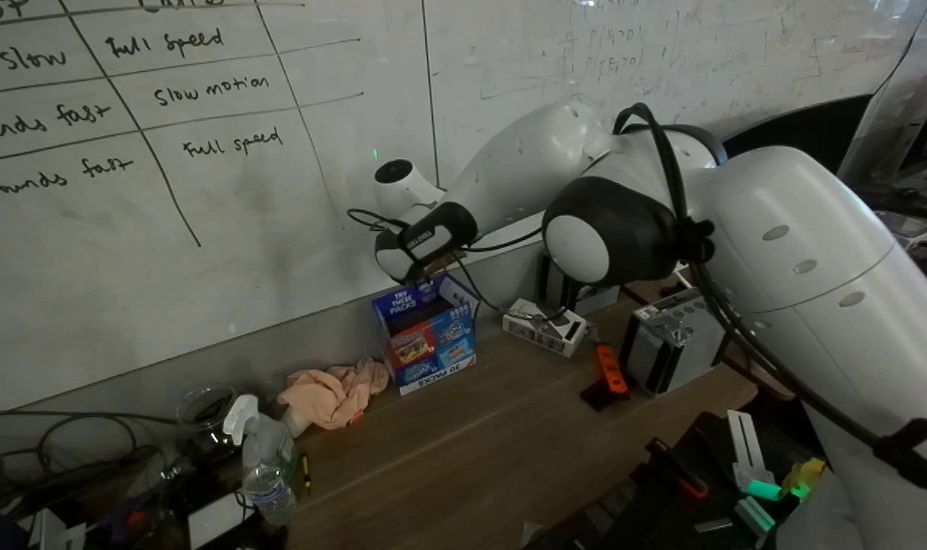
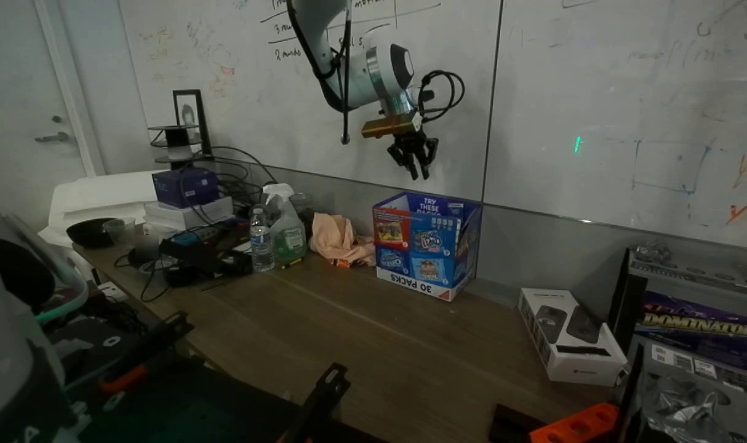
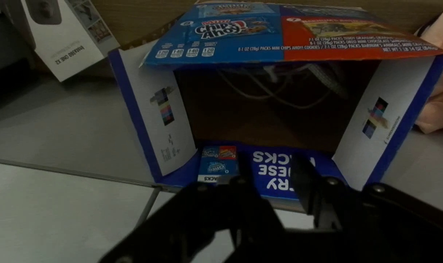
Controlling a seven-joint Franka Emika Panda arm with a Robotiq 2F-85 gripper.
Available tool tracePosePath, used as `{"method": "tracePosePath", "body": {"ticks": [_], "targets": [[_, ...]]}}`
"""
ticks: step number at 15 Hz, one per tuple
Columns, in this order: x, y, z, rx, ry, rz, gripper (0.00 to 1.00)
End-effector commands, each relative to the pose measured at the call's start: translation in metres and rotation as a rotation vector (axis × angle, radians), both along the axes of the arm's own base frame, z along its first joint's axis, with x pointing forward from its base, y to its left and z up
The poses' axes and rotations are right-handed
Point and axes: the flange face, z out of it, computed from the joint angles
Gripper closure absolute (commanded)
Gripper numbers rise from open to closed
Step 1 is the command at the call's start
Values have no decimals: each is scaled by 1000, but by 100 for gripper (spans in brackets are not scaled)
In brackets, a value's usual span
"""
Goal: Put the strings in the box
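The blue box point(image 2: 427, 246), printed with snack packs, stands upright against the wall in both exterior views, its top open. Looking down into it, the wrist view shows the strings point(image 3: 323, 76) as pale loops inside, near the printed front wall; part of them is in shadow or behind that wall. My gripper point(image 2: 419, 176) hangs above the box, pointing down and apart from it. Its dark fingers point(image 3: 249, 182) stand apart, and the box's blue back flap shows through the gap. Nothing is held. In an exterior view the wrist hides most of the fingers above the box point(image 1: 433, 344).
A pinkish cloth point(image 2: 339, 240) lies beside the box, with a spray bottle point(image 2: 287, 227) and water bottle point(image 2: 261, 240) farther along. On the opposite side are a white carton point(image 2: 570, 335), a grey device point(image 1: 677, 336) and an orange tool point(image 1: 610, 369). The whiteboard point(image 2: 595, 123) rises close behind.
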Motion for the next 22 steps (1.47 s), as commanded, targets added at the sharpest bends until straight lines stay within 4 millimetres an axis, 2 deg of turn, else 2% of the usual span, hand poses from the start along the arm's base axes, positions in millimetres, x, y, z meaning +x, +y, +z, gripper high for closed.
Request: {"method": "tracePosePath", "body": {"ticks": [1,3,5,6,9,13,17,20,22], "targets": [[-1,0,20,26,29,8,34],[-12,1,34,24,64,26,19],[-31,2,62,22,125,65,3],[-45,2,79,16,153,79,0],[-74,-4,122,7,204,90,0],[-125,-20,177,28,197,79,0],[-184,-41,214,68,161,98,0],[-236,-55,233,106,149,101,0],[-271,-56,243,149,152,111,0]]}}
